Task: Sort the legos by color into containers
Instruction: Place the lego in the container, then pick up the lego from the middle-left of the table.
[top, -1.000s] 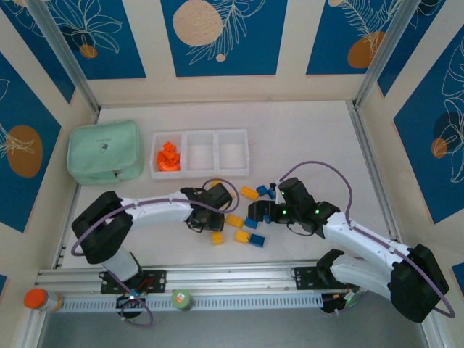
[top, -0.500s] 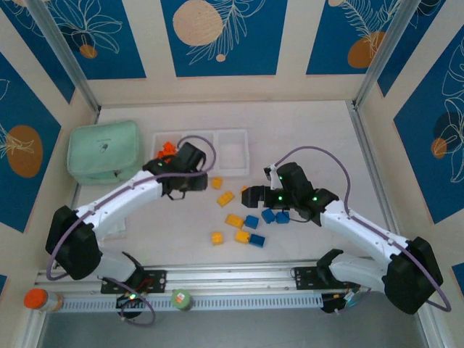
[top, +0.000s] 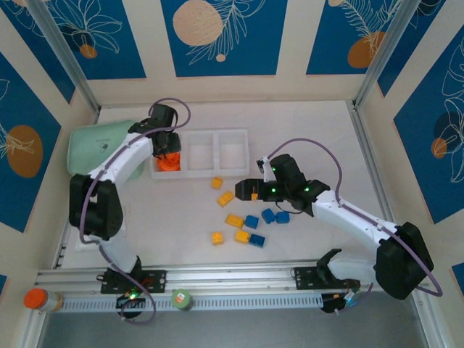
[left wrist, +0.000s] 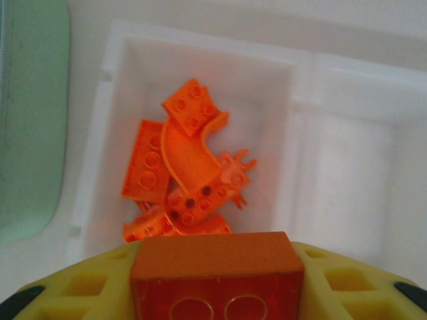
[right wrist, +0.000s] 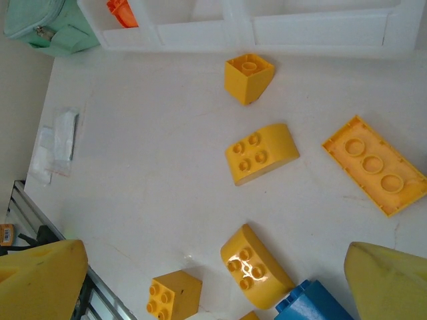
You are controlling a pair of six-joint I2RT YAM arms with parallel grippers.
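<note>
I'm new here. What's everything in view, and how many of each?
tray: one, white, three compartments, far left.
orange bricks: several, heaped in left compartment.
yellow bricks: about five, loose mid-table.
blue bricks: about four, beside the yellow.
pouch: one, mint green, left of tray.
orange-lidded jar: one, near-left corner.
green cap: one, near rail.
left arm: jaws gripping one orange brick over left compartment.
right arm: jaws open above yellow bricks.
</note>
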